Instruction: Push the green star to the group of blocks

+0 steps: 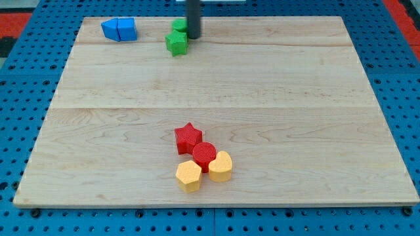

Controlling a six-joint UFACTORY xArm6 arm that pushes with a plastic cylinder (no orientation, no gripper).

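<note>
Two green blocks lie near the top edge of the board. The nearer one (176, 43) looks like the green star. A second green block (178, 26) sits just above it, its shape unclear. My tip (194, 37) stands right beside both, on their right, close to or touching the upper one. The group of blocks lies at the lower middle: a red star (188, 137), a red round block (204, 156), a yellow hexagon (189, 176) and a yellow rounded block (221, 166), all touching.
Two blue blocks (119, 29) lie joined at the top left of the wooden board (295, 98). A blue perforated table surrounds the board.
</note>
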